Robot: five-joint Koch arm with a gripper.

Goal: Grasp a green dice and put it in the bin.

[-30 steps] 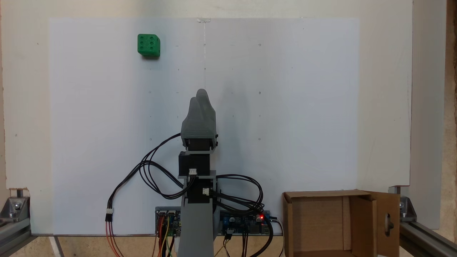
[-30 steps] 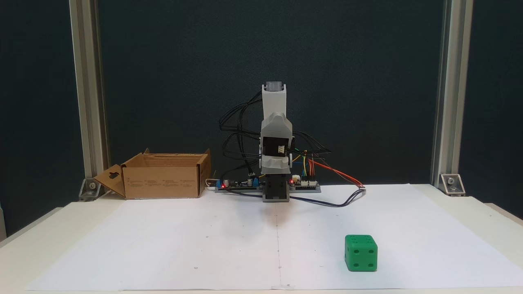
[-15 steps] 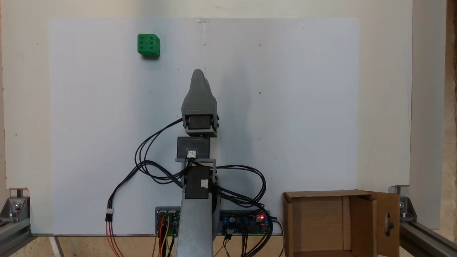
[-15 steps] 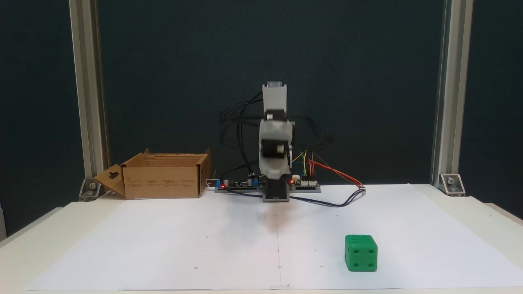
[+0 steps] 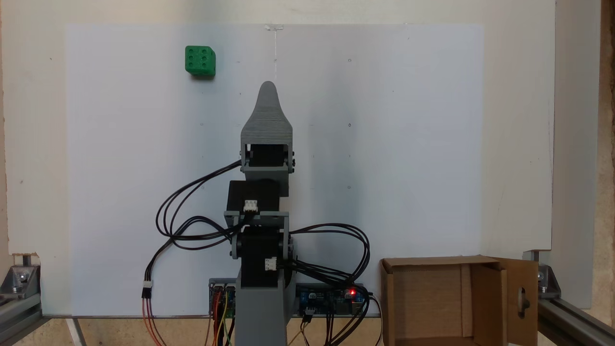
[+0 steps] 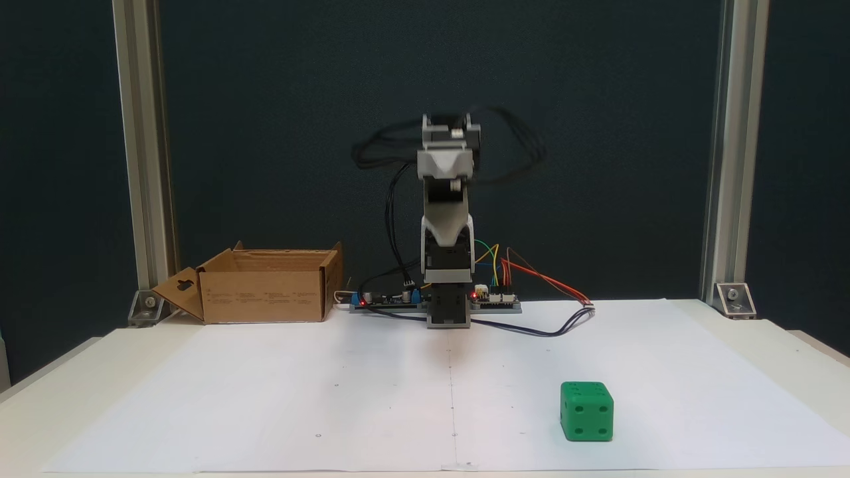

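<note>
My gripper [image 5: 268, 86] points along the centre line of the white paper sheet [image 5: 384, 144], raised above the sheet with nothing between its jaws. In both fixed views the jaws lie one behind the other and only one tip shows, so I cannot tell whether they are spread or pressed together.

The green dice [image 5: 200, 61] rests flat on the sheet, near the sheet's far edge from my base. In a fixed view from above, it lies to the left of my gripper tip and a little farther out; in a fixed view facing my base, the green dice [image 6: 586, 411] appears at right and close to that camera, well apart from my gripper [image 6: 446, 229]. Nothing stands between the two.

The dice is a cube and has no long axis. Its faces sit roughly square to the sheet edges, so either pair of opposite faces should serve for a pinch.

The bin [image 5: 456, 300] stands beside my base on the opposite side from the dice, open face up, with its cut-out flap swung outward.

Judgement: the coming move calls for a base rotation toward the dice side plus a modest further reach, then a descent. The grasp has not begun.
</note>
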